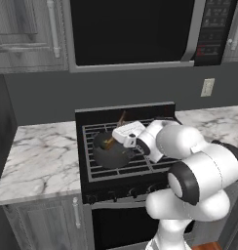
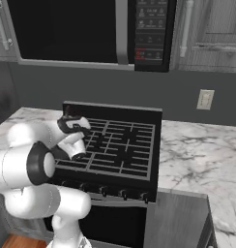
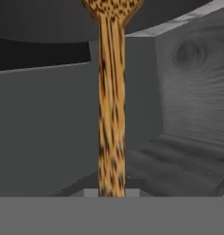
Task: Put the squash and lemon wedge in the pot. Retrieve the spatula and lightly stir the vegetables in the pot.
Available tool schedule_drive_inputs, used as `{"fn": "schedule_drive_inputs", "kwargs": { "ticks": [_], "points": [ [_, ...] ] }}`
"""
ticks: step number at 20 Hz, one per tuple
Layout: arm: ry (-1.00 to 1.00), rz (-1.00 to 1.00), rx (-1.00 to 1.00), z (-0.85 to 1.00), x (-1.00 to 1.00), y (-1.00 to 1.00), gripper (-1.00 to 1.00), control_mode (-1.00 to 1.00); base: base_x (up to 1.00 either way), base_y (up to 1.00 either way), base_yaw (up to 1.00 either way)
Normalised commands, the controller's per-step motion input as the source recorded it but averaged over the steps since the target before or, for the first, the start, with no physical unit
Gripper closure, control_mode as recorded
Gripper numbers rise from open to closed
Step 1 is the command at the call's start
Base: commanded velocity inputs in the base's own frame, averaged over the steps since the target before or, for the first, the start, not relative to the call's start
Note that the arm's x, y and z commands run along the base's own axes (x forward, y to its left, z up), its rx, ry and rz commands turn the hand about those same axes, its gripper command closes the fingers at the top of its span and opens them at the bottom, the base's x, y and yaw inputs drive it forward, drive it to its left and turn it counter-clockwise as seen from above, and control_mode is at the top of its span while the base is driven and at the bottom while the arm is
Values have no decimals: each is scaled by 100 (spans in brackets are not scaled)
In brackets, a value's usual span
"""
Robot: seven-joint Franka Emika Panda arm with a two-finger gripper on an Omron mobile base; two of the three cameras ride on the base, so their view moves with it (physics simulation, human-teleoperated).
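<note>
The dark grey pot (image 1: 107, 155) sits on the stove's front left grate. Right over its rim my gripper (image 1: 122, 136) is shut on the wooden spatula (image 1: 110, 142). One brown end dips into the pot and the other end (image 1: 122, 118) sticks up past the white hand. In the hand view the spatula's handle (image 3: 111, 114) runs straight up the middle to its rounded head (image 3: 111, 6) at the top edge. The squash and the lemon wedge are hidden from every view. In the right base view my arm (image 2: 47, 140) covers the pot.
The black stove (image 2: 121, 145) has a raised back panel behind the grates. Marble counters lie to its left (image 1: 38, 156) and right (image 2: 202, 150). A microwave (image 1: 130, 29) hangs low above the burners. A wall outlet (image 2: 205, 99) sits right of the stove.
</note>
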Motion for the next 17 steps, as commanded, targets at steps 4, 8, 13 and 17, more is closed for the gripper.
{"fn": "schedule_drive_inputs", "kwargs": {
  "ticks": [4,8,13,17],
  "points": [
    [-2,0,0,-5,-4,-19,100,-100,0,0,0],
    [4,0,0,-5,-21,-21,100,-100,0,0,0],
    [23,0,0,5,-33,-20,100,-100,0,0,0],
    [30,0,0,16,-25,-1,100,-100,0,0,0]
  ]
}}
